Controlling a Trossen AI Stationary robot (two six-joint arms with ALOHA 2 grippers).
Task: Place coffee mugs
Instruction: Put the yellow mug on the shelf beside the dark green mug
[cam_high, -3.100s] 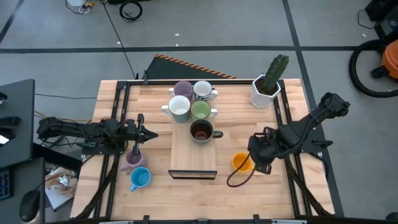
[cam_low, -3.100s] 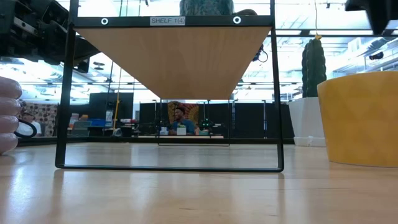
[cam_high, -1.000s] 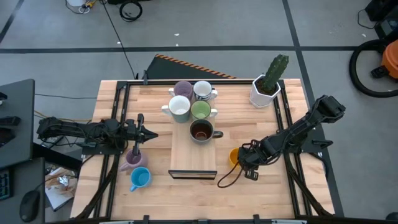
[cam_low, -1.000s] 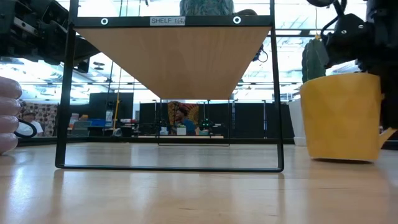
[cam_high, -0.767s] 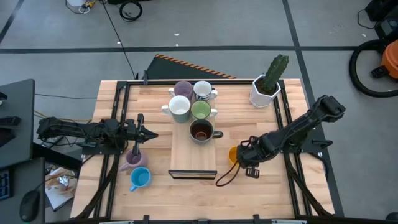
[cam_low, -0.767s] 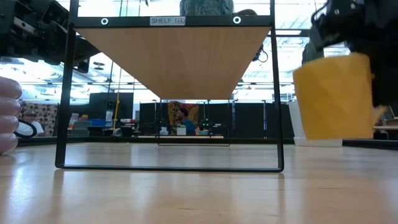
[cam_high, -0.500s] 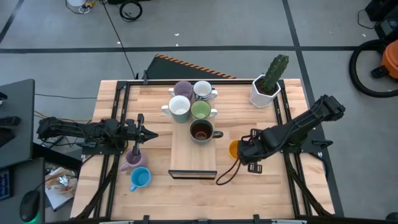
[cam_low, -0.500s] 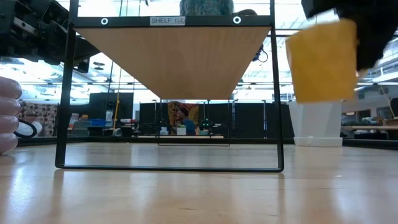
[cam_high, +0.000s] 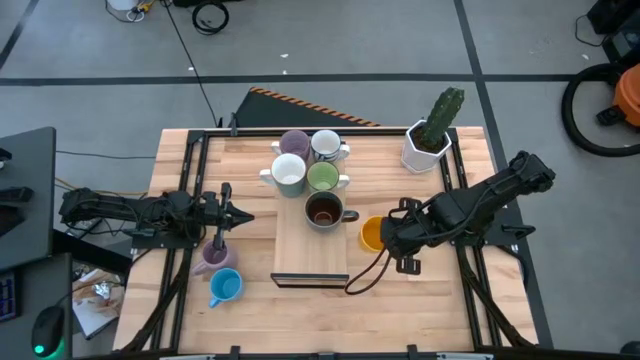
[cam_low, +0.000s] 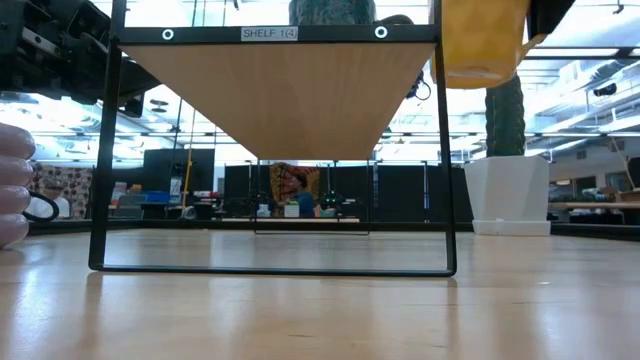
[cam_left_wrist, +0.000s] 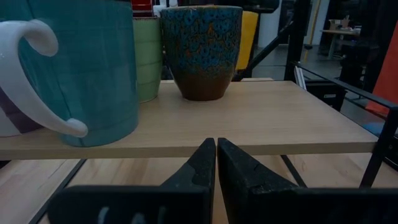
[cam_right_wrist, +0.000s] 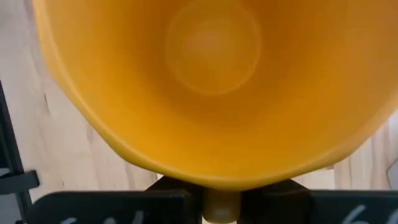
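Your right hand (cam_high: 383, 237) grips the small orange ceramic mug (cam_high: 372, 234), lifted beside the wooden shelf (cam_high: 311, 258). Your left hand (cam_left_wrist: 216, 163) is closed, empty, over the tabletop (cam_high: 250, 290).

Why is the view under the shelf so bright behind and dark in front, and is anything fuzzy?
Low view: bright room lights beyond backlight the shelf, so its frame reads dark; the table shows soft glare. Right wrist view: the orange mug fills the frame, soft-edged. Left wrist view: the near teal mug looks slightly blurred.
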